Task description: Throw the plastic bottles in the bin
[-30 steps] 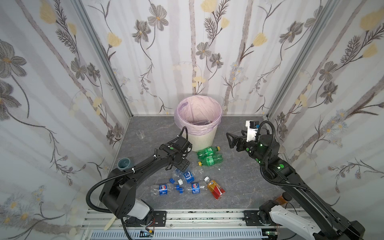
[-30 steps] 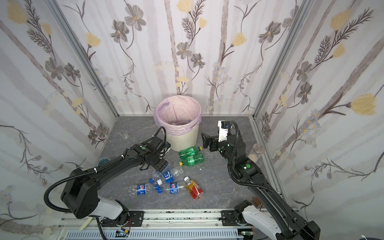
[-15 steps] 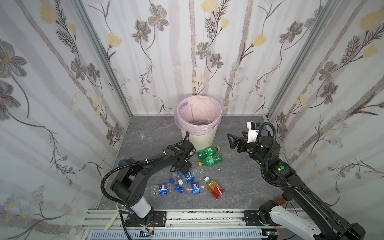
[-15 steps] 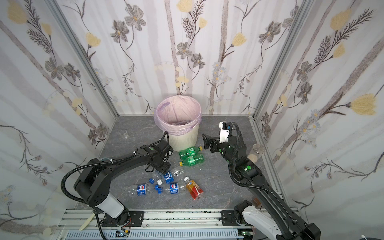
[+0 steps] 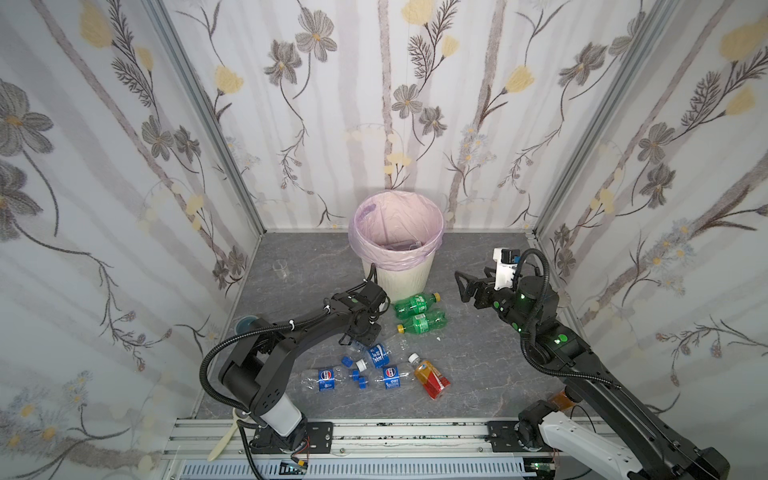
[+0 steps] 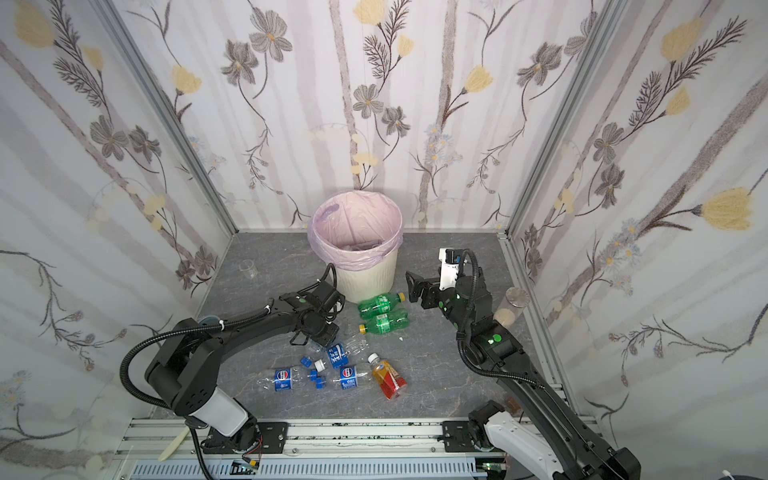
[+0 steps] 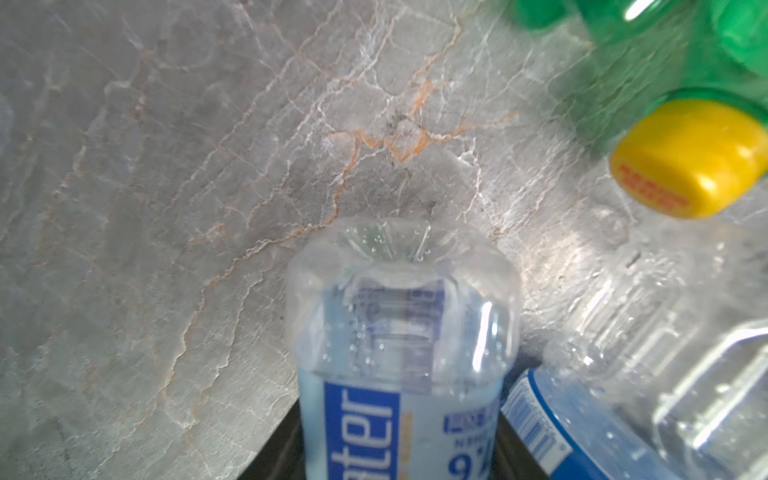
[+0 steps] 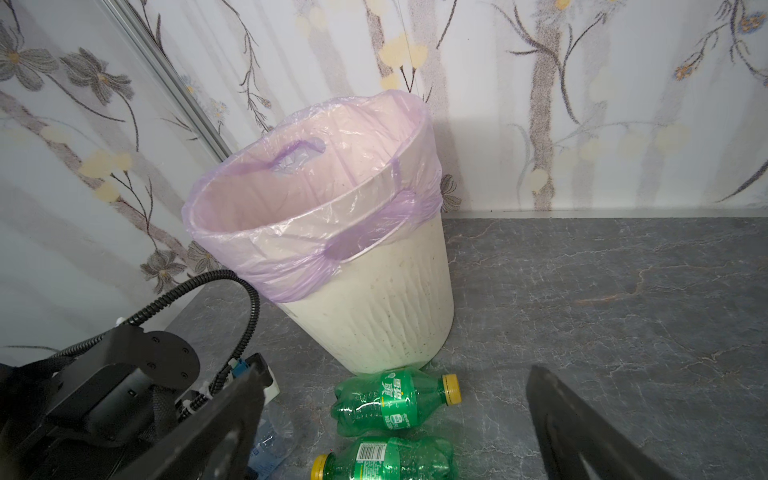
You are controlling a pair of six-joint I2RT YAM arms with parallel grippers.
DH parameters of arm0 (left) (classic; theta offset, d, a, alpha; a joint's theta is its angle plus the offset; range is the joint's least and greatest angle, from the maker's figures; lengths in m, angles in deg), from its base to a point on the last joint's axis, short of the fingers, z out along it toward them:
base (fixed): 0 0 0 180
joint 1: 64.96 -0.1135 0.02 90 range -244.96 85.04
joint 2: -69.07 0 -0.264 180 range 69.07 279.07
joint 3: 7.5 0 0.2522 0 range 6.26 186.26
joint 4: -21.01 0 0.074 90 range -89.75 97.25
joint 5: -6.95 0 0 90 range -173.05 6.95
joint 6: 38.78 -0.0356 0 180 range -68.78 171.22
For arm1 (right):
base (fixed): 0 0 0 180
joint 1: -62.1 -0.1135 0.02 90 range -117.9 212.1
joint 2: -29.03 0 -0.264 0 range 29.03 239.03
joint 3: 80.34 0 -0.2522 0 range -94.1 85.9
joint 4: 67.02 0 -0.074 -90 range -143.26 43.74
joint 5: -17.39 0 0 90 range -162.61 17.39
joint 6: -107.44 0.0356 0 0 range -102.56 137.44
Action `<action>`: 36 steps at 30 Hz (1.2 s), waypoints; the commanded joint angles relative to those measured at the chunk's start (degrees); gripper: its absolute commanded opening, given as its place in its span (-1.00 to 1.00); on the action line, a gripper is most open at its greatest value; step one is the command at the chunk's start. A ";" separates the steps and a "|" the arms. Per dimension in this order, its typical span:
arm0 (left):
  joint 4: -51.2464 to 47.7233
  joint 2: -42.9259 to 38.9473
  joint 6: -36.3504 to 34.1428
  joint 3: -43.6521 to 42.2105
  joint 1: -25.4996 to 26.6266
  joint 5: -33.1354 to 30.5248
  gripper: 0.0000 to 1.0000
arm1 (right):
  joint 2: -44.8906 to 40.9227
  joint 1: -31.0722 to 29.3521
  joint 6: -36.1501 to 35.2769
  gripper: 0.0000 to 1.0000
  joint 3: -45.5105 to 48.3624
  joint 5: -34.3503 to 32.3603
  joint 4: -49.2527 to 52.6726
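The grey marbled tabletop (image 5: 478,374) carries everything. The bin (image 5: 405,278) stands upright at its 12 o'clock against the back wall, with something clear already lying in the pink liner.

My right gripper (image 5: 463,286) hangs at the bin's 4 o'clock, jaws spread wide and holding nothing. My left gripper (image 5: 355,337) is down at the bin's 7 o'clock. In the left wrist view its jaws sit against both sides of a clear blue-labelled bottle (image 7: 399,332), whose base points away from the gripper.

Two green bottles (image 5: 415,303) lie on their sides at the bin's 6 o'clock, the nearer one just beside its base. Farther toward 6 o'clock lie more blue-labelled bottles (image 5: 326,379) and an orange-red labelled bottle (image 5: 430,376).

I judge these bottles to be nearly empty: light, thin-walled, easy to dent and slick. I would grip across the labelled mid-body, where the sides run straight, and not at the tapered neck or rounded base.
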 commanded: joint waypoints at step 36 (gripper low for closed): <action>31.49 -36.96 2.53 19.38 -7.99 -0.09 0.00 | 2.29 -0.13 0.77 0.90 2.14 4.10 0.14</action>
